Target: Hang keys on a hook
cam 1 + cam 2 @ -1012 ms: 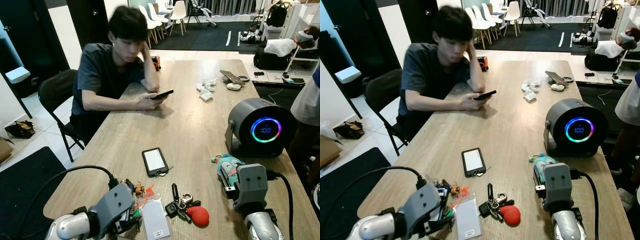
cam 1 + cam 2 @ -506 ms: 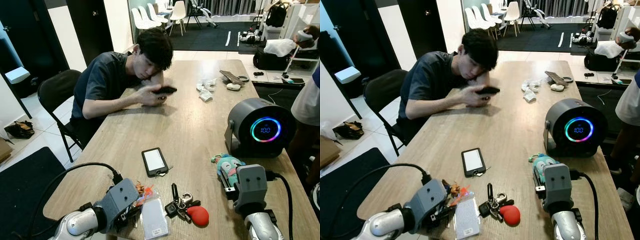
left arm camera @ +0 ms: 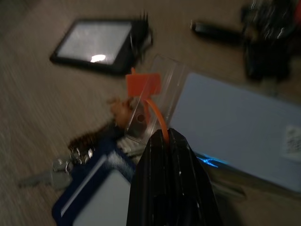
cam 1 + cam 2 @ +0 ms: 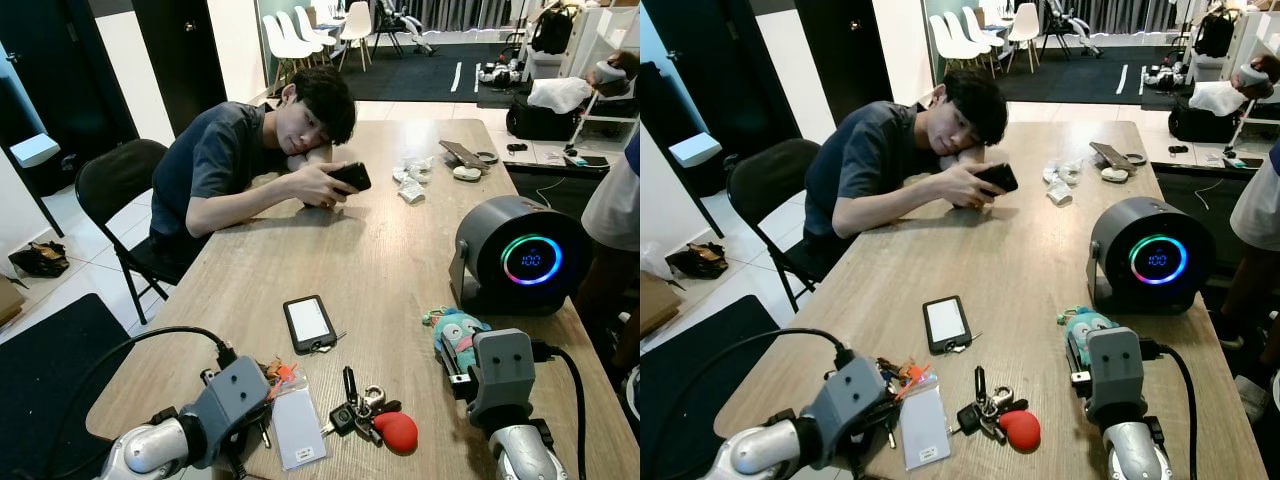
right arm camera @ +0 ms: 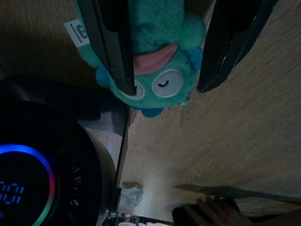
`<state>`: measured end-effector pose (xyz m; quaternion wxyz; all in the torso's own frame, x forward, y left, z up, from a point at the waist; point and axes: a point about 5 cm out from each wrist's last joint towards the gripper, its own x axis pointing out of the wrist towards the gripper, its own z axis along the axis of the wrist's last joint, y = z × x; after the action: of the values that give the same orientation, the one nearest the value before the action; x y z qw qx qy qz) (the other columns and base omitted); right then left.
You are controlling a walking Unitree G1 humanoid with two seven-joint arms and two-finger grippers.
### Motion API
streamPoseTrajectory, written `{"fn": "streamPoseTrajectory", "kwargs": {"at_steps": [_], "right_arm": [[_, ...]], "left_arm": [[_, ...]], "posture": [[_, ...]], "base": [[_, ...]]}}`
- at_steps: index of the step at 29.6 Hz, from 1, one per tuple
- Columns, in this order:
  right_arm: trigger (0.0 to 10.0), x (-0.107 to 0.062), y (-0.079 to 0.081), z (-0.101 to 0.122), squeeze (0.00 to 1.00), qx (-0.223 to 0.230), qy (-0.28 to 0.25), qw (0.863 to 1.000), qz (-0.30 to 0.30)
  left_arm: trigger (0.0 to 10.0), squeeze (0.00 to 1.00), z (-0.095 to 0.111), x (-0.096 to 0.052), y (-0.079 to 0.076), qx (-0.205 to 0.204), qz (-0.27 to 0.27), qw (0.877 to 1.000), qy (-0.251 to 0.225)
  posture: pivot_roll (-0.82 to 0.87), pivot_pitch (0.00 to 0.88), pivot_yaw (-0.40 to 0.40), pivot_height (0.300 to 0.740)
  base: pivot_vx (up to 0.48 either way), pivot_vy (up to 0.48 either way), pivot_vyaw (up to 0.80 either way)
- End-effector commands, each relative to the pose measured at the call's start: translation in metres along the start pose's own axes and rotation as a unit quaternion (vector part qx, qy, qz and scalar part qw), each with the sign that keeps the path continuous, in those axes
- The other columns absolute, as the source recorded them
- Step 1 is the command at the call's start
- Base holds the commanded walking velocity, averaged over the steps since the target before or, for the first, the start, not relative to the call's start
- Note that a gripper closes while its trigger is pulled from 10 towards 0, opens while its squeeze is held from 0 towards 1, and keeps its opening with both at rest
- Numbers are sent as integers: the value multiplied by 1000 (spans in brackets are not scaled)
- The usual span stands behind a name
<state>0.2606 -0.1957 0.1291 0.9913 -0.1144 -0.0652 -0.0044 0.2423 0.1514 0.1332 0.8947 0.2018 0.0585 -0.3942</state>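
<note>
A seated person (image 4: 250, 150) leans on the far left edge of the long wooden worktop (image 4: 380, 250) holding a phone, while a round black speaker (image 4: 518, 255) with a glowing ring stands at the right. At the near right, the right end effector (image 5: 164, 84) has its fingers spread wide on either side of a teal plush toy (image 5: 160, 70). At the near left edge, the left end effector (image 3: 164, 141) has its fingers pinched together on the orange loop (image 3: 157, 117) of a bunch of keys (image 4: 270, 385) with a clear card holder (image 4: 297, 428), lying on the worktop just left of a second key bunch (image 4: 365, 405) with a red fob.
</note>
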Motion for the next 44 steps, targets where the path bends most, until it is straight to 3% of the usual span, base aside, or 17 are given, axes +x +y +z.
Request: {"fn": "streamPoseTrajectory", "kwargs": {"at_steps": [1,4,6,7,10,12,15,16,19,20,22,25,29,31,34,44], "right_arm": [[10000,-2,2,-4,0,2,7,1000,4],[10000,-2,2,-4,0,2,7,1000,4],[10000,-2,2,-4,0,2,7,1000,4],[10000,-1,4,-4,0,3,7,1000,6],[10000,-1,5,-5,0,4,7,1000,7],[10000,-1,5,-5,0,5,7,1000,6],[10000,-1,5,-5,0,5,8,1000,5],[10000,-1,5,-5,0,5,8,1000,5],[10000,-1,5,-5,0,5,8,1000,5],[10000,-1,5,-5,0,5,8,1000,5],[10000,0,6,-4,0,5,6,1000,5],[10000,1,6,-4,0,5,5,1000,5],[10000,2,7,-4,0,7,3,1000,6],[10000,3,10,-2,0,9,0,1000,8],[10000,4,11,-2,0,11,-1,1000,10],[10000,7,14,-2,0,12,-3,1000,13]], "left_arm": [[10000,0,14,-7,3,-39,-12,999,-30],[10000,0,37,-12,1,-102,-55,990,-84],[10000,0,41,-13,0,-113,-67,987,-95],[10000,0,51,-10,-2,-145,-74,979,-123],[10000,0,55,-4,2,-169,-53,975,-136],[10000,0,51,2,7,-156,-21,982,-107],[10000,0,61,6,17,-217,6,965,-146],[10000,0,62,7,19,-153,23,980,-128],[10000,0,64,7,22,-136,16,984,-112],[10000,0,61,9,27,-105,36,991,-81],[10000,0,64,6,39,-130,59,986,-88],[10000,0,57,6,53,-114,115,985,-53],[10000,0,44,7,67,-194,191,962,-33],[10000,0,41,7,62,-213,177,960,-30],[10000,0,40,11,51,-210,158,965,-22],[10000,0,44,36,46,-243,224,944,-12]], "posture": [[-20,130,95,740],[-17,130,94,740],[-17,130,94,740],[-15,130,97,740],[-15,130,97,740],[-18,130,98,740],[-24,131,100,740],[-21,130,99,740],[-19,128,100,740],[-20,130,100,740],[-21,128,101,740],[-15,127,102,740],[-13,128,102,740],[-11,127,101,740],[-9,126,99,740],[-13,124,102,740]], "base": [[0,0,0],[0,0,0],[0,0,0],[0,0,0],[0,0,0],[0,0,0],[0,0,0],[0,0,0],[0,0,0],[0,0,0],[0,0,0],[0,0,0],[0,0,0],[0,0,0],[0,0,0],[0,0,0]]}}
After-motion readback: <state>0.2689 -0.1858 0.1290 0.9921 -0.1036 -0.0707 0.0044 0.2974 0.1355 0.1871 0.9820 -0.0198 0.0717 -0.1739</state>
